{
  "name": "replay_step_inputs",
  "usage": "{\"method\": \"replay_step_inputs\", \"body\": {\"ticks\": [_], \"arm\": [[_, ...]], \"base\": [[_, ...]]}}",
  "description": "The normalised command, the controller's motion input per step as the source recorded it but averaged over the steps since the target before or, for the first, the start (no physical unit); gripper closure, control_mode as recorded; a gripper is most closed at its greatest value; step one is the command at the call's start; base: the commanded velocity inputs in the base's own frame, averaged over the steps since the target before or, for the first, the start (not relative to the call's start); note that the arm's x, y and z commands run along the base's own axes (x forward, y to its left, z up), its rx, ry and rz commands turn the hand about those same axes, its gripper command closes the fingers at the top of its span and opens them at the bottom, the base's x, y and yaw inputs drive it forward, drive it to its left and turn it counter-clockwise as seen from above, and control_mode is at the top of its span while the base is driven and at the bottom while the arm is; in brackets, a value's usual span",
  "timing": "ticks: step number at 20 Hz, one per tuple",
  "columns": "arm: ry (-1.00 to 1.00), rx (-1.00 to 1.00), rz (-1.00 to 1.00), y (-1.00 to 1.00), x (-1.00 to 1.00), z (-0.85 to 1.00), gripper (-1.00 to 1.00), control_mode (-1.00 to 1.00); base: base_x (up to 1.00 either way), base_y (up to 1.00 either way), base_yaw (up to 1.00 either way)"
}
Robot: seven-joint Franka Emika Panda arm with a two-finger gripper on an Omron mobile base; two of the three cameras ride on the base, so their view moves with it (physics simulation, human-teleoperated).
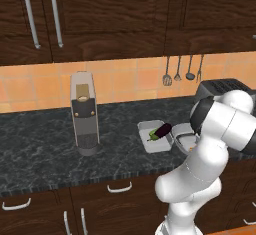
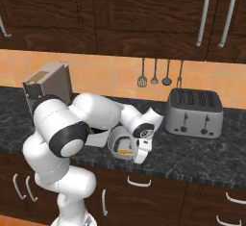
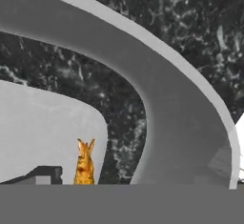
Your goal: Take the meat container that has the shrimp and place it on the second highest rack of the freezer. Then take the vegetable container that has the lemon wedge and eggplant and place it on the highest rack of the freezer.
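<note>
So the white arm is folded way down over the dark speckled stone tabletop (image 1: 45, 144), near its front edge, with the hand sitting right at the shallow light-grey rectangular meat tray with rounded corners (image 2: 120, 145). The fingers (image 2: 139, 156) are hard to make out in the base views, but from what shows they're spread as wide as they go, with nothing in them. In the hand view one dark fingertip (image 3: 45, 174) pokes up at the bottom, and the tiny curved orange shrimp (image 3: 85, 163) lies just beside it on the tray's pale floor, with the tray's curved grey wall sweeping past.

The other shallow grey tray (image 1: 156, 138) sits right next to the meat tray, touching or almost touching, I honestly can't tell which. It's got the small dark purple eggplant (image 1: 162, 130) lying across it, with the pale yellow-green lemon wedge (image 1: 151, 136) tucked at its end.

Also on the tabletop: a tall grey coffee machine (image 1: 84, 114) toward the left, and a silver four-slot toaster (image 2: 194, 110) back by the orange tiled wall. A few dark utensils (image 2: 154, 73) hang on the wall under the dark wood cabinets (image 1: 100, 14).
</note>
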Motion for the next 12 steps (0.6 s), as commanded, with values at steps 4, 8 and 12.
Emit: {"method": "replay_step_inputs", "body": {"ticks": [4, 8, 12], "arm": [[-0.08, 0.0, -0.03, -0.01, 0.03, -0.33, -1.0, -1.0], [-0.08, 0.0, 0.0, 0.0, 0.0, -0.39, 1.0, -1.0], [-0.02, -0.01, 0.0, 0.0, 0.0, -0.38, 1.0, -1.0]], "base": [[0.0, 0.0, 0.0], [0.0, 0.0, 0.0], [0.0, 0.0, 0.0]]}}
